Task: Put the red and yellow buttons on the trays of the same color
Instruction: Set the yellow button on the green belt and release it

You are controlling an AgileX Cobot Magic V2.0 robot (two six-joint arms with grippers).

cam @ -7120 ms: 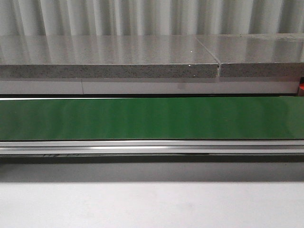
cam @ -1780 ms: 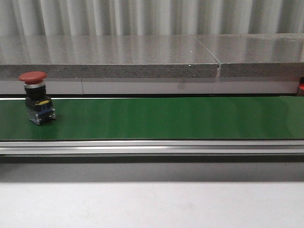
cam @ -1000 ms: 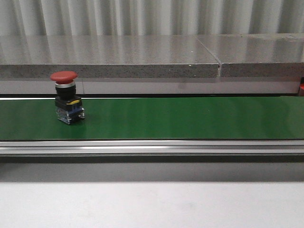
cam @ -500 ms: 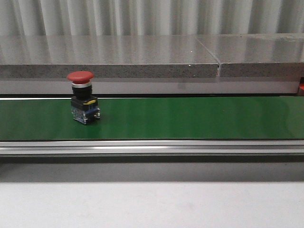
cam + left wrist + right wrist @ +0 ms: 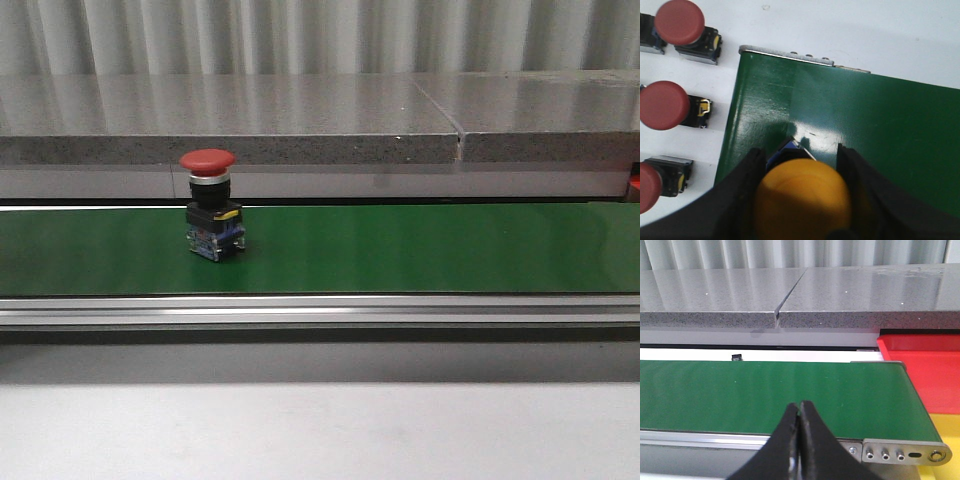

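Note:
A red button (image 5: 210, 205) with a black and blue base stands upright on the green conveyor belt (image 5: 420, 250), left of centre in the front view. No gripper shows in that view. In the left wrist view my left gripper (image 5: 800, 150) is shut on a yellow button (image 5: 802, 197), its black fingers (image 5: 751, 172) against both sides of the cap, just above the belt's end (image 5: 865, 115). My right gripper (image 5: 799, 405) is shut and empty over the belt's near rail. A red tray (image 5: 932, 365) and a yellow tray (image 5: 946, 426) lie past the belt's right end.
Three more red buttons (image 5: 679, 21) (image 5: 662, 105) (image 5: 646, 186) lie on the white table beside the belt's start. A grey stone ledge (image 5: 300, 125) runs behind the belt, and an aluminium rail (image 5: 320, 310) along its front.
The red button came onto the belt and has ridden steadily to the right, from near the left edge of the front view to left of centre.

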